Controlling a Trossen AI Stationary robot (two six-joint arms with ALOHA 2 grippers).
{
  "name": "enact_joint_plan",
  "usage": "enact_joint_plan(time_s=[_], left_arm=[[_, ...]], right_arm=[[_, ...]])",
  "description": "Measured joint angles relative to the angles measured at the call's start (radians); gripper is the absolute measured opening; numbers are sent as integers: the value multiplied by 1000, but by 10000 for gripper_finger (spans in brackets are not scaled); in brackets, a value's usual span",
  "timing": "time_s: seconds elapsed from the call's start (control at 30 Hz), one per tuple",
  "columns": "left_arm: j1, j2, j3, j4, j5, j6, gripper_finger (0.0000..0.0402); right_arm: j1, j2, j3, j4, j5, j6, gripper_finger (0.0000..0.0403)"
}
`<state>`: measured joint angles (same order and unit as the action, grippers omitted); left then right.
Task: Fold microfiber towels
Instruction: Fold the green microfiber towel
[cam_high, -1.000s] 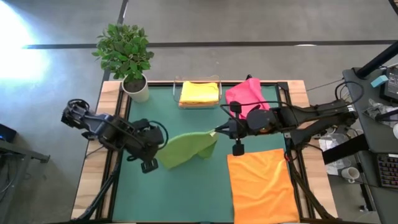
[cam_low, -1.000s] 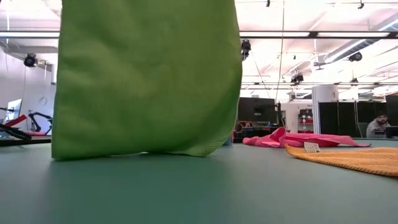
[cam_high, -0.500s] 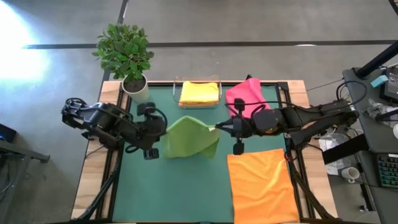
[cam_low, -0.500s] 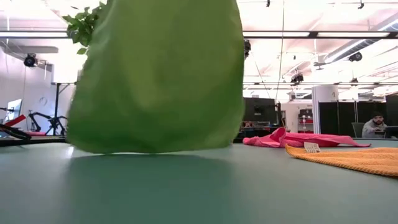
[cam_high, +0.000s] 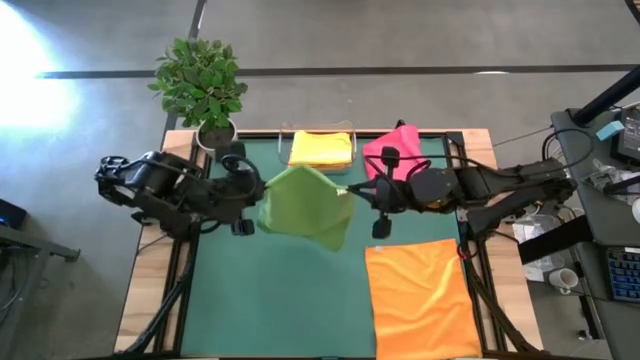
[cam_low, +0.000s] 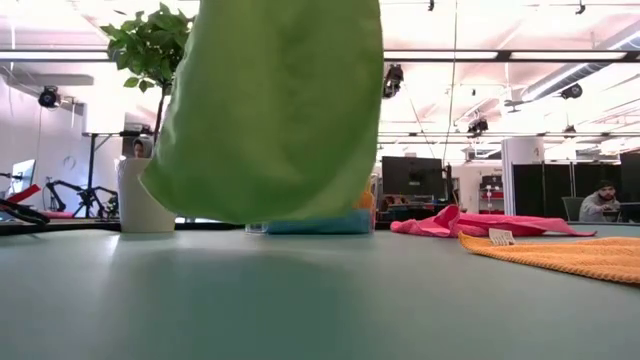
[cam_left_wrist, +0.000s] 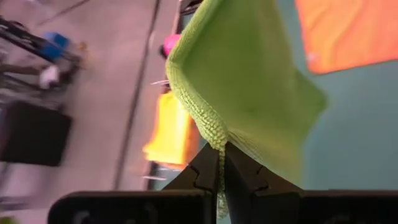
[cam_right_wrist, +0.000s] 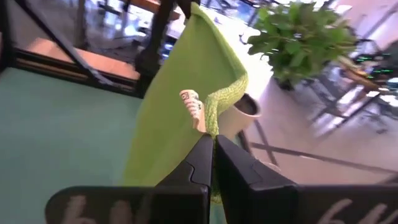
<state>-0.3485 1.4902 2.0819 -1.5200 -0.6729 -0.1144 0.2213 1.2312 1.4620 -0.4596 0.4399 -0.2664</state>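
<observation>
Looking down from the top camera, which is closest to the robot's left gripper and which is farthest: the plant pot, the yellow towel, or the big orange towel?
From the left gripper:
1. Plant pot, at the table's far left corner.
2. Yellow towel, in the clear tray at the far edge.
3. Orange towel, flat on the near right side.

We see the right gripper (cam_right_wrist: 212, 144) with its two dark fingers (cam_right_wrist: 198, 163) pressed together on the edge of a fuzzy green microfiber towel (cam_right_wrist: 171, 112). A small white label (cam_right_wrist: 193, 106) on the towel sits just past the fingertips. The cloth hangs as a broad sheet above the green desk (cam_right_wrist: 56, 130). Beyond it we see a leafy green potted plant (cam_right_wrist: 298, 37) in a white pot (cam_right_wrist: 244, 115), and a dark metal frame (cam_right_wrist: 68, 46) along the desk's edge.
</observation>
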Motion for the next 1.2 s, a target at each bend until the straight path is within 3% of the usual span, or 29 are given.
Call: enact_joint_plan(time_s=[0.17,0.4,0.53,0.63,0.8,0.87,1.03,1.2], left_arm=[[111,0,-21,6,-70,137,0],[348,8,-27,137,-74,404,0],[416,9,-27,221,-71,458,0],[407,7,-26,211,12,364,0],[316,13,-39,98,417,-51,0],[249,23,-76,90,513,-195,0],[91,37,-247,164,568,-419,0],[24,50,-422,247,630,-579,0]], right_arm=[[-65,8,0,10,70,-92,8],[-175,26,-1,108,73,-274,8],[-180,32,-1,126,52,-319,8],[-170,30,-1,103,-26,-225,8],[-143,38,-16,33,-261,119,8],[-115,55,-32,3,-323,218,8],[-60,108,-98,-49,-413,383,8],[-31,154,-147,-52,-424,462,8]])
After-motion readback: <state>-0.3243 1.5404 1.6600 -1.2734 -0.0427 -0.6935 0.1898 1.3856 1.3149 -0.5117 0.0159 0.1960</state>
